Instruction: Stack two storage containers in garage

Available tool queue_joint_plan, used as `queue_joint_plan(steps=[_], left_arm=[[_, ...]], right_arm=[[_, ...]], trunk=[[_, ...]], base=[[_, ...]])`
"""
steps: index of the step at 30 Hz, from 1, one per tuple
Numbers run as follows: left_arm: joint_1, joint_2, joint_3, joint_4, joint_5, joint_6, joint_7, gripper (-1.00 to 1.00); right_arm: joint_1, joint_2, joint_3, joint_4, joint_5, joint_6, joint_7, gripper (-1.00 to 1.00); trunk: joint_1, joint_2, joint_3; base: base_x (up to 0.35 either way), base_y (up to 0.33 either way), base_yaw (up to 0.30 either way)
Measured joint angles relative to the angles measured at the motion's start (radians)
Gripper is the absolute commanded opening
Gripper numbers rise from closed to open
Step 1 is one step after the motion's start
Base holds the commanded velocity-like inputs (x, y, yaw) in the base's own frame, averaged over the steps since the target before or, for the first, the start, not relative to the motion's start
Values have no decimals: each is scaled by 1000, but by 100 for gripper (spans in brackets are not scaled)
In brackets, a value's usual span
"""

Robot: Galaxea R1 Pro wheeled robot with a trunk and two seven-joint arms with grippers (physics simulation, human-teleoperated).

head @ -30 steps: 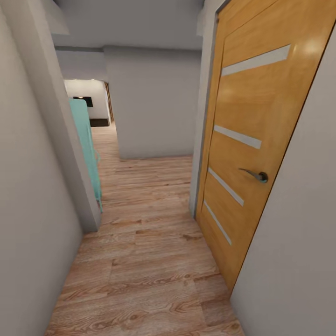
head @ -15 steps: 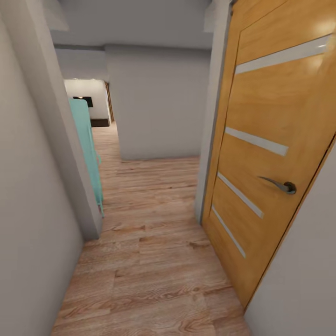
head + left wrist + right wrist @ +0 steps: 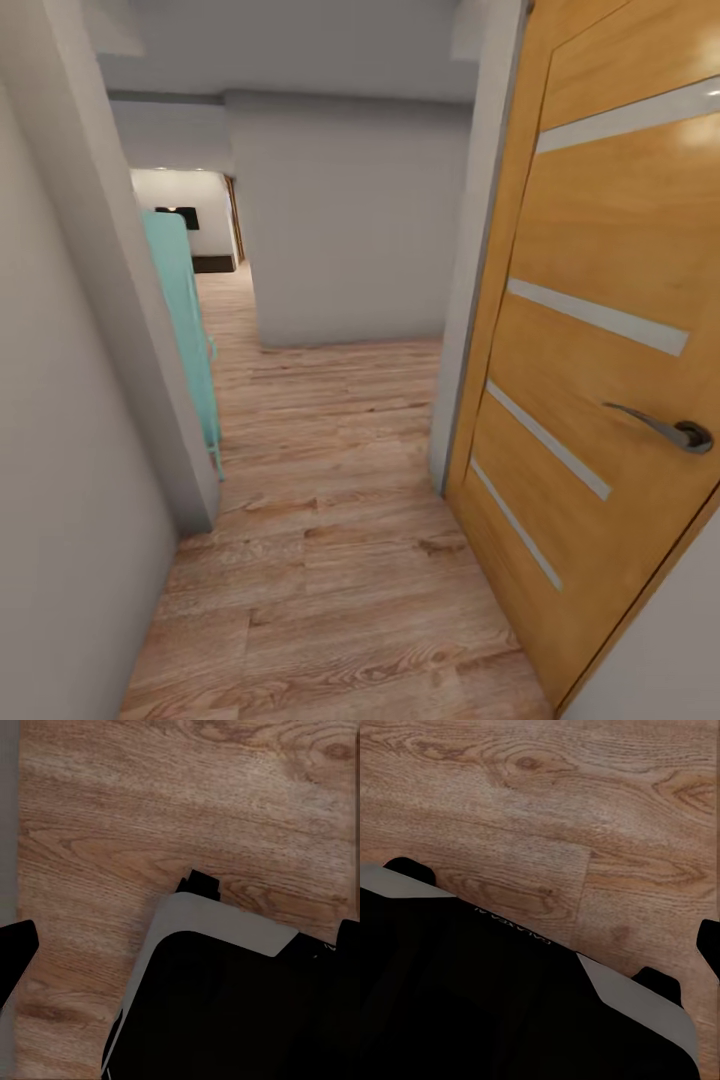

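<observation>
view: hallway with light wood-plank floor (image 3: pixel 330 560) | wooden door with glass slats (image 3: pixel 600 400): orange-brown, upright, shut in its frame at the right, four pale slats, dark lever handle | storage containers: cannot tell

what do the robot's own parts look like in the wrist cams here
Left wrist view: a black body with a rounded pale grey panel along its edge, over wood-plank floor. Right wrist view: the same black bulk, grey trim and small faint lettering, too small to read.
</observation>
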Motion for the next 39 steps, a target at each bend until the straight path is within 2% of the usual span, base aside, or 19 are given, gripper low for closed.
queue_joint_plan(steps=[11, 28, 39], left_arm=[[0, 0, 0, -1, 0, 0, 0, 100], [0, -1, 0, -1, 0, 0, 0, 100], [0, -2, 0, -1, 0, 0, 0, 100]], right_arm=[[0, 1, -1, 0, -2, 0, 0, 100], [0, 2, -1, 0, -2, 0, 0, 100], [-1, 0, -1, 0, -2, 0, 0, 100]], trunk=[[0, 0, 0], [0, 0, -18], [0, 0, -20]], base=[[334, 15, 16], [339, 0, 183], [339, 0, 7]])
